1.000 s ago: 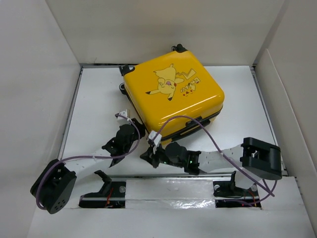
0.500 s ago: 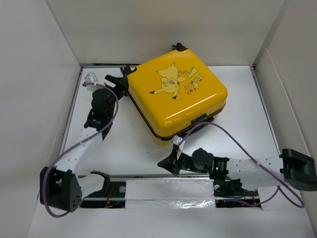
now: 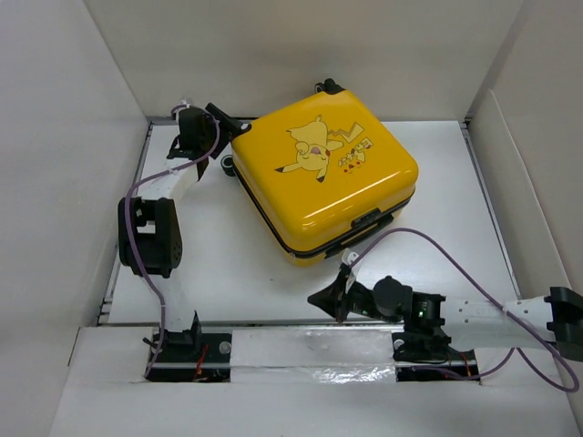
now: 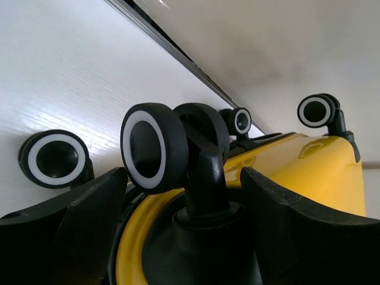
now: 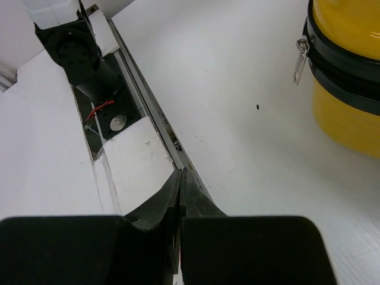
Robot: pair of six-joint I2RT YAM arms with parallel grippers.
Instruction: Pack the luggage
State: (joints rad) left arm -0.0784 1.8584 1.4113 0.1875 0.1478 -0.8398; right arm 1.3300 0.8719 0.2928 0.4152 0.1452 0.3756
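Note:
The luggage is a yellow hard-shell suitcase with a Pikachu print. It lies closed and flat at the middle back of the white table. My left gripper is at its far left corner, among the black wheels. In the left wrist view the left gripper is open, with one finger on each side of a black caster wheel and its stem. The yellow shell lies behind. My right gripper is shut and empty, low near the front rail, apart from the suitcase. It is also in the right wrist view.
White walls close in the table on the left, back and right. A metal rail runs along the near edge. Two more wheels stick out beside the left gripper. A zipper pull hangs on the suitcase's near side.
My left arm has swung from the suitcase's near side up to its far left corner, onto the wheels. My right gripper has drawn back to the right along the front rail. The suitcase turned slightly.

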